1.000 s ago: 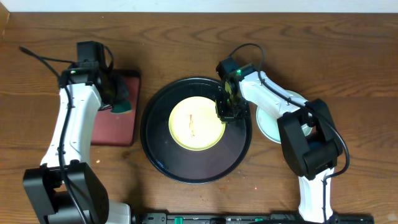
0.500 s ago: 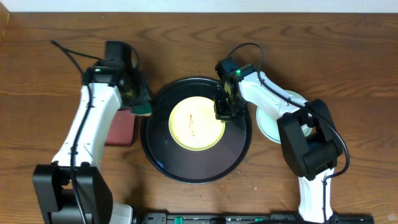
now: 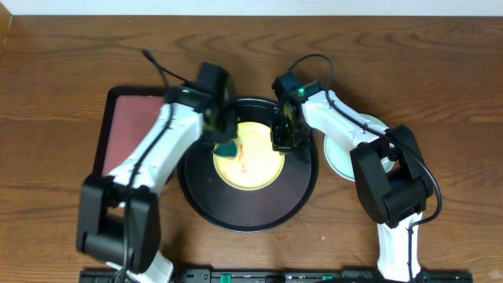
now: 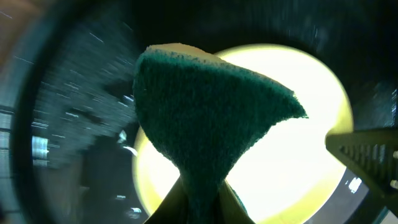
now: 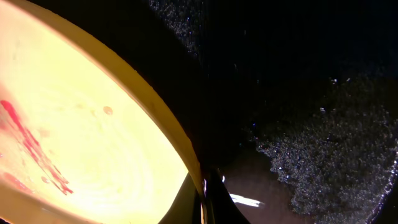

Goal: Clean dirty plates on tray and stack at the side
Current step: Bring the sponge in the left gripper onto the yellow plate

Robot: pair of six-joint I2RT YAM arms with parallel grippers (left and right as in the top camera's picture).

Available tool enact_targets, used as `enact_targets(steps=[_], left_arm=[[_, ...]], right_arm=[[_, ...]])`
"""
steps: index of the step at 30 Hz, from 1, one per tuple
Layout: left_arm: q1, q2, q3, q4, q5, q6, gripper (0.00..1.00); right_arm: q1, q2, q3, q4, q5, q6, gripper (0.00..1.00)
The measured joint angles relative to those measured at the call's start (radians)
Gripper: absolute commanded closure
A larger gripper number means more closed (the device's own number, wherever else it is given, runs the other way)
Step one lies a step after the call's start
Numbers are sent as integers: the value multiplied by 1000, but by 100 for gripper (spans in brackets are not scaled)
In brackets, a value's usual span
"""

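Note:
A yellow plate (image 3: 250,156) with reddish smears lies in the middle of the round black tray (image 3: 247,210). My left gripper (image 3: 226,146) is shut on a dark green sponge (image 4: 205,124) and holds it over the plate's left side. My right gripper (image 3: 284,140) is shut on the yellow plate's right rim (image 5: 180,149). The smears also show in the right wrist view (image 5: 34,146). Pale mint green plates (image 3: 339,157) lie on the table right of the tray, partly hidden by my right arm.
A reddish-brown rectangular tray (image 3: 126,130) lies on the table left of the black tray, partly under my left arm. The table is brown wood (image 3: 440,86).
My left arm has swung right from the reddish-brown tray, carrying the sponge over the black tray to the yellow plate. My right gripper has stayed at the plate's rim.

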Motion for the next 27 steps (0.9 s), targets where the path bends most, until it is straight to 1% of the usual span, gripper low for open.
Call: enact_targets(steps=[6, 12, 18, 20, 23, 27], left_arm=[[-75, 97, -3, -10, 22, -51, 92], [-79, 147, -12, -11, 45, -63, 93], [-77, 147, -13, 34, 211, 49, 92], [-77, 147, -13, 45, 230, 68, 92], [-75, 147, -13, 48, 194, 67, 93], [-75, 147, -13, 31, 26, 19, 93]], right_arm=[[0, 0, 0, 0, 0, 0, 99], [0, 0, 0, 0, 0, 0, 99], [0, 0, 0, 0, 1, 0, 99], [0, 0, 0, 0, 1, 0, 99], [0, 0, 0, 0, 1, 0, 99], [0, 0, 0, 0, 1, 0, 99]])
